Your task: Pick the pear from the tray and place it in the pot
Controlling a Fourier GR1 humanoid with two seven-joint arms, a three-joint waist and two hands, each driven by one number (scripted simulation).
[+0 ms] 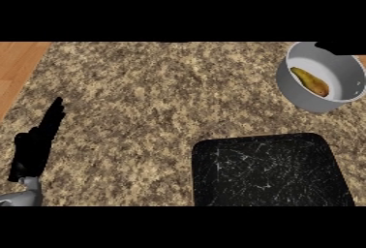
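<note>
The yellow-orange pear [311, 82] lies inside the white pot [306, 99] at the far right of the counter, leaning against the pot's inner left wall. The black tray [271, 169] with white scratch marks sits at the lower right and holds nothing. My left hand [37, 143] stands at the left edge with its fingers straight and pointing up, touching nothing. My right hand does not show; only a black shape [340, 47] cuts in at the top right above the pot's rim, and I cannot tell what it is.
The speckled granite counter [157, 106] stretches between my left hand and the tray. A wooden floor strip [18, 63] shows beyond the counter's left edge.
</note>
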